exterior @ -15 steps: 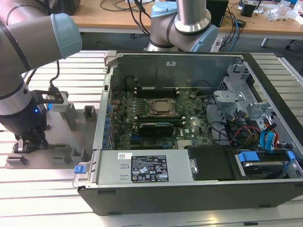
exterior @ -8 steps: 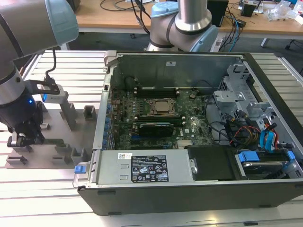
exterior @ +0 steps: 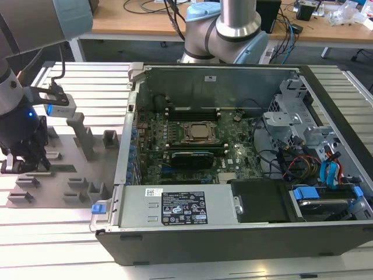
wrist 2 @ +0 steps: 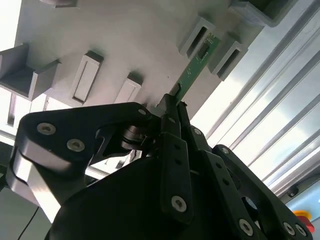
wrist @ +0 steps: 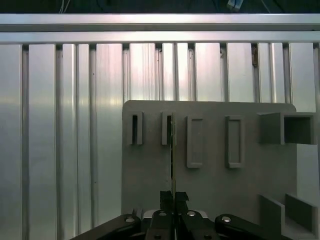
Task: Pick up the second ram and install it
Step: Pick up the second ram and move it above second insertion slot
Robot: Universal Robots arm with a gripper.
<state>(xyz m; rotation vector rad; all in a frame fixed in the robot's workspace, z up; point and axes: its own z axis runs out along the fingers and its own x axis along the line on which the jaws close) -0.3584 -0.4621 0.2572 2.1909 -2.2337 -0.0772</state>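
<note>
Fingers [wrist 2: 169, 125] grip the second ram [wrist 2: 196, 68], its end between two holders [wrist 2: 196, 36].

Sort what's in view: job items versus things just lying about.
Job:
second ram, gripped at one end, far end between two holder blocks
gripper
gray holder plate
motherboard in the open computer case

Lying about:
CPU socket
blue-tabbed drive bay
desk cables

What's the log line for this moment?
gripper: shut on second ram | place: above grey fixture plate, exterior view's left of computer case | ram: far end beside holder blocks | install: not yet done
</note>
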